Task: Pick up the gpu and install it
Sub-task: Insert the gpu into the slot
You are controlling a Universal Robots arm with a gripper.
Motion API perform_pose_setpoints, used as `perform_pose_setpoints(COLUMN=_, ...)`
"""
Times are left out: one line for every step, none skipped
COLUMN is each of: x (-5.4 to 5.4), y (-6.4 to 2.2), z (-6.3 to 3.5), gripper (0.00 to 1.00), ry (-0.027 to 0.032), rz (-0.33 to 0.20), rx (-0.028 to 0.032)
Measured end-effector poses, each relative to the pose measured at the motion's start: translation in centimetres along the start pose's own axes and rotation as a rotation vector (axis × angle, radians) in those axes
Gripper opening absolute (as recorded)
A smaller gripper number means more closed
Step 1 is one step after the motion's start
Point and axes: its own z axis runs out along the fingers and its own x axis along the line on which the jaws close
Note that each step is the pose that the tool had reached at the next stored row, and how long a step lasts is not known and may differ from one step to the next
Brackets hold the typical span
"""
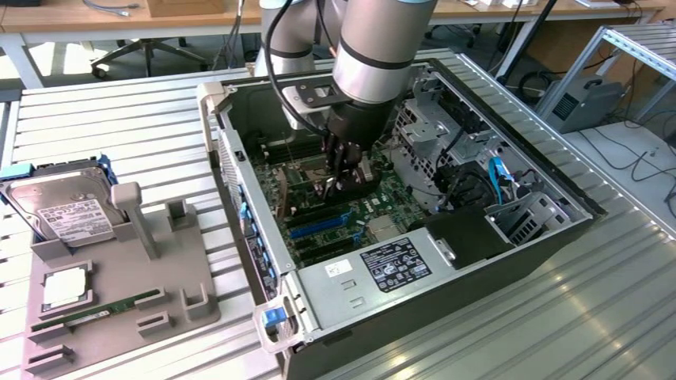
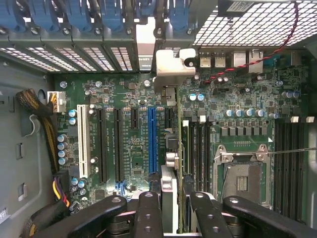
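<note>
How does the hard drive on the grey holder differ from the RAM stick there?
The hard drive is a broad silver box with a white label; the RAM stick is a thin, narrow green strip. The hard drive sits in a blue frame; the RAM stick has none. Both rest on the grey holder.

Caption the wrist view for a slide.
Gripper holds the gpu edge-on over the motherboard, close to the blue slot.

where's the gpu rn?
The gpu is inside the PC case, mid exterior view, gripped edge-on by the gripper above the motherboard, right beside the blue slot.
</note>
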Motion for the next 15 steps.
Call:
perform_pose_setpoints(x=-0.01, y=0.02, z=0.00, gripper=0.27, ry=0.0001, rz=0.000, rx=0.0000)
perform_pose_setpoints(x=-0.01, y=0.03, z=0.00, gripper=0.27, ry=0.0000, rz=0.000, rx=0.0000)
perform_pose_setpoints(x=-0.01, y=0.05, z=0.00, gripper=0.27, ry=0.0000, rz=0.000, rx=0.0000)
perform_pose_setpoints(x=-0.01, y=0.08, z=0.00, gripper=0.27, ry=0.0000, rz=0.000, rx=0.0000)
perform_pose_setpoints(x=-0.01, y=0.13, z=0.00, gripper=0.27, ry=0.0000, rz=0.000, rx=0.0001)
perform_pose_setpoints(x=-0.01, y=0.17, z=0.00, gripper=0.27, ry=0.0001, rz=0.000, rx=0.0003)
perform_pose_setpoints(x=-0.01, y=0.20, z=0.00, gripper=0.27, ry=0.0001, rz=0.000, rx=0.0004)
perform_pose_setpoints(x=-0.01, y=0.25, z=0.01, gripper=0.27, ry=0.0000, rz=0.000, rx=0.0005)
perform_pose_setpoints(x=-0.01, y=0.33, z=0.01, gripper=0.27, ry=0.0000, rz=0.000, rx=0.0007)
perform_pose_setpoints(x=-0.02, y=0.38, z=0.01, gripper=0.27, ry=0.0000, rz=0.000, rx=0.0008)
perform_pose_setpoints(x=-0.02, y=0.42, z=0.01, gripper=0.27, ry=0.0000, rz=0.000, rx=0.0009)
perform_pose_setpoints(x=-0.03, y=0.46, z=0.01, gripper=0.27, ry=0.0000, rz=0.000, rx=0.0010)
perform_pose_setpoints(x=-0.04, y=0.49, z=0.02, gripper=0.27, ry=-0.0001, rz=0.000, rx=0.0010)
perform_pose_setpoints(x=-0.04, y=0.53, z=0.02, gripper=0.27, ry=0.0000, rz=0.000, rx=0.0010)
perform_pose_setpoints(x=-0.05, y=0.56, z=0.02, gripper=0.27, ry=0.0000, rz=0.000, rx=0.0010)
